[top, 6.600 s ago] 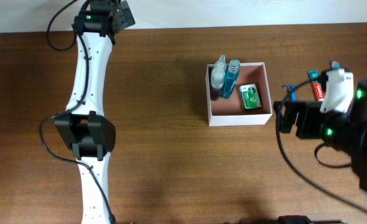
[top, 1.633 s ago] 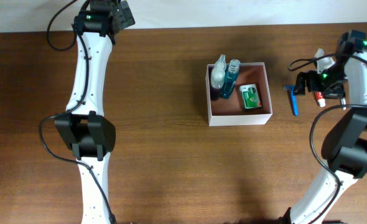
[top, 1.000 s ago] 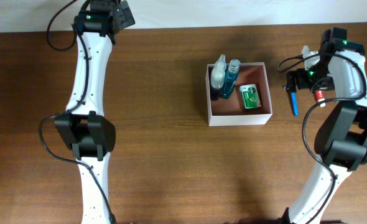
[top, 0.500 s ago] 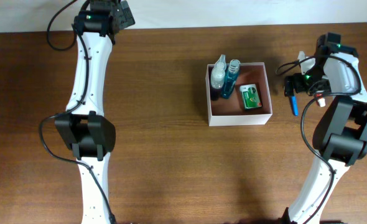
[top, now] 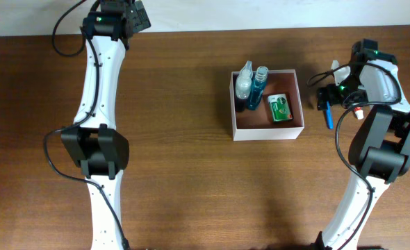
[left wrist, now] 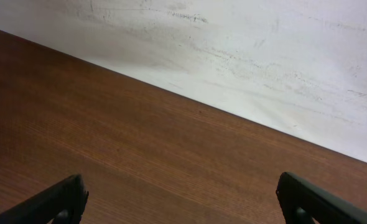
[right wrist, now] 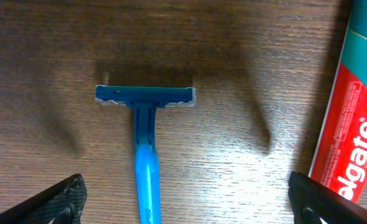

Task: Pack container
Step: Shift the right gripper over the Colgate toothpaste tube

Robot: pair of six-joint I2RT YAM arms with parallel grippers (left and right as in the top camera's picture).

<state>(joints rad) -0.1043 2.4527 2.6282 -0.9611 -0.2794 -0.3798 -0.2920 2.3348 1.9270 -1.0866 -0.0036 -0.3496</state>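
Observation:
The container [top: 267,134], a square white-walled box with a pinkish floor, stands right of the table's centre. It holds a clear spray bottle [top: 243,83], a blue bottle [top: 260,87] and a green-and-white soap box [top: 280,108]. A blue razor [top: 328,118] lies on the table to the container's right. My right gripper [top: 332,94] hovers over its head end, open and empty. In the right wrist view the razor [right wrist: 145,155] lies between the spread fingers [right wrist: 190,205], nearer the left one. My left gripper [top: 140,17] is open and empty at the far back left.
A red-and-teal toothpaste tube [top: 357,107] lies just right of the razor, under the right arm; it shows at the right edge of the right wrist view [right wrist: 351,124]. The left wrist view shows bare table [left wrist: 171,149] and a white wall [left wrist: 264,56].
My right arm has come down from high above the table to just over the razor. In the last half second it barely shifts. The left arm has not moved.

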